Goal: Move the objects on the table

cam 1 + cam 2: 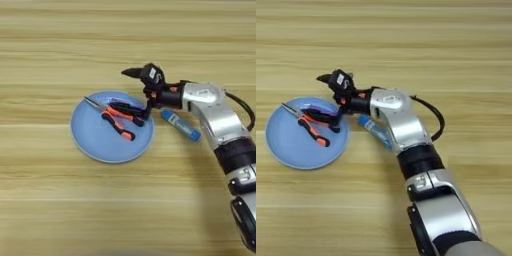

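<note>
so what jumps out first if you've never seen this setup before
The round light-blue plate left of centre on the table catches the eye, with the orange-and-black-handled pliers lying in it. The silver right arm comes in from the lower right, its gripper over the plate's upper right rim. A blue tube with white label lies on the wood just right of the plate, beside the arm.

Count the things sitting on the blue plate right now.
2: the pliers lie across the plate, with a small purple object beside their handles. The blue tube is on the table, right of it. The gripper may hide something at the plate's upper right rim.
</note>
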Action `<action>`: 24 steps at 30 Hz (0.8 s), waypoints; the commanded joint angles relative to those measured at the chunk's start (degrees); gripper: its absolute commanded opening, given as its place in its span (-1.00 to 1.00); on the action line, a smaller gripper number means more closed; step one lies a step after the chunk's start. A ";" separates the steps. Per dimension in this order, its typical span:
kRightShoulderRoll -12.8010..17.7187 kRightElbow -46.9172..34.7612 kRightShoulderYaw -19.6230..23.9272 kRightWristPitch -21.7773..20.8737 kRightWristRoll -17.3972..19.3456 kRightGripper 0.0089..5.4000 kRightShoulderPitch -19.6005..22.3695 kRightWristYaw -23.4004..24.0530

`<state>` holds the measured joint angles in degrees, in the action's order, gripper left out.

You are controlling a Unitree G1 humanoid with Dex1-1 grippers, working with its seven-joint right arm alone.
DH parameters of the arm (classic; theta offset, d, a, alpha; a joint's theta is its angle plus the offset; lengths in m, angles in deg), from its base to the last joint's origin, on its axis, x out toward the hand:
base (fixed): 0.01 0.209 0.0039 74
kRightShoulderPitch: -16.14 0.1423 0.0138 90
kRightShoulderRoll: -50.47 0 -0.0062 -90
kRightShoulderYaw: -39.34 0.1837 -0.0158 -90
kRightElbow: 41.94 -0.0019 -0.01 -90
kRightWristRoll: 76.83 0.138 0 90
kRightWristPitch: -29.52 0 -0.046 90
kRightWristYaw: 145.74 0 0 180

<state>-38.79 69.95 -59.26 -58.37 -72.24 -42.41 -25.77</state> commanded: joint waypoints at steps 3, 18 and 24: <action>2.10 -6.84 -0.51 -1.88 2.82 0.98 0.33 -3.72; 1.20 3.45 -8.75 -13.05 -10.15 0.98 0.98 1.46; 0.57 2.81 -9.53 -15.86 -10.62 0.98 0.61 1.49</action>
<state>-38.51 75.35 -69.67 -72.51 -83.42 -46.11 -26.01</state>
